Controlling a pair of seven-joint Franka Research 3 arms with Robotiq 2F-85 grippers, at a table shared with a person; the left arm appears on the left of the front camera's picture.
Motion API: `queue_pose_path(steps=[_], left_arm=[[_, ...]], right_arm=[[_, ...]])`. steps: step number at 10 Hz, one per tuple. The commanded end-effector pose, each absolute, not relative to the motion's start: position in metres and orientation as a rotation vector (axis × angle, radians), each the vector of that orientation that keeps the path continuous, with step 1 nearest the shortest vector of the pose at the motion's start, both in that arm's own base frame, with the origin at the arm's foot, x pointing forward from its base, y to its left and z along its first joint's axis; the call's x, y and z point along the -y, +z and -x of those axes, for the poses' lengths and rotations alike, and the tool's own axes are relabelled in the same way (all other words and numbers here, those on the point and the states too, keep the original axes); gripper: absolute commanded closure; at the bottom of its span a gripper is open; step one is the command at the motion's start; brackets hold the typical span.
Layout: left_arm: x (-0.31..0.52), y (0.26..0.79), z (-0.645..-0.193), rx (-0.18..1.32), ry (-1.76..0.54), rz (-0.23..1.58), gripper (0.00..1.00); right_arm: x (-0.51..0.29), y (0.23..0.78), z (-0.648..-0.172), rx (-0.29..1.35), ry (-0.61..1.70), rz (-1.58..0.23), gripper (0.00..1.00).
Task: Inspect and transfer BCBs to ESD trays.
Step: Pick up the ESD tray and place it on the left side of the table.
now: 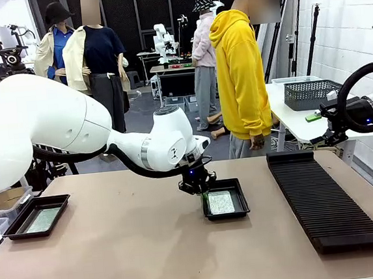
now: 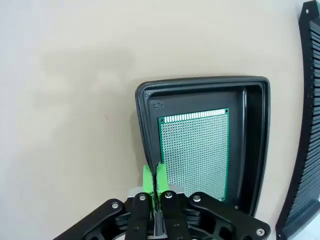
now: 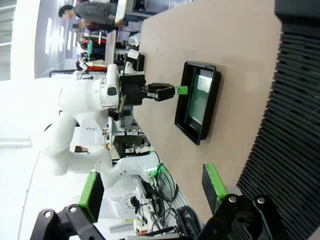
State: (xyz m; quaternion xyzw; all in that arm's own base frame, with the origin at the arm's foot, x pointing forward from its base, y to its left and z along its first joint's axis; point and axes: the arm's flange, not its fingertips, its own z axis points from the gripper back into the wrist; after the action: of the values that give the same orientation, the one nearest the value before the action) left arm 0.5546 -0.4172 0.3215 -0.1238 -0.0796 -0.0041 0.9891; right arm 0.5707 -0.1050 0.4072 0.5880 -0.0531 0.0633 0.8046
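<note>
Green-padded left pincer (image 2: 154, 181) closed on the middle tray's rim

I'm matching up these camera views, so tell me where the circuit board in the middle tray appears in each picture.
Front view: circuit board lies in the middle tray, lower centre.
Left wrist view: board fills the tray floor, centre right.
Right wrist view: board upper centre, seen sideways.
Shared landmark: the left gripper at the tray's edge.

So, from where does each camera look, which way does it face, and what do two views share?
Front view: fixed between the arms, looking across the table at the person; left arm's tool shows.
Left wrist view: looks down on the centre tray and BCB; its shut tool shows.
Right wrist view: rolled sideways, facing across the table; open right tool shows.
All share the centre tray.
</note>
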Motion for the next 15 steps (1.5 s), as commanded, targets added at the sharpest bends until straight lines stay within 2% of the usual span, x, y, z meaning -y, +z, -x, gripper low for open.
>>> queue_pose_path(steps=[1, 8, 11, 15], left_arm=[[0.415, 0.318, -0.557, 0.177, -0.010, 0.236, 1.00], [0.416, 0.318, -0.556, 0.158, -0.008, 0.245, 1.00], [0.365, 0.329, -0.574, 0.141, 0.003, 0.242, 1.00], [0.310, 0.318, -0.585, 0.152, 0.012, 0.246, 1.00]], right_arm=[[0.104, 0.407, -0.571, 0.111, 0.136, -1.260, 0.00], [0.104, 0.407, -0.571, 0.111, 0.136, -1.260, 0.00], [0.104, 0.407, -0.571, 0.111, 0.136, -1.260, 0.00], [0.104, 0.407, -0.571, 0.111, 0.136, -1.260, 0.00]])
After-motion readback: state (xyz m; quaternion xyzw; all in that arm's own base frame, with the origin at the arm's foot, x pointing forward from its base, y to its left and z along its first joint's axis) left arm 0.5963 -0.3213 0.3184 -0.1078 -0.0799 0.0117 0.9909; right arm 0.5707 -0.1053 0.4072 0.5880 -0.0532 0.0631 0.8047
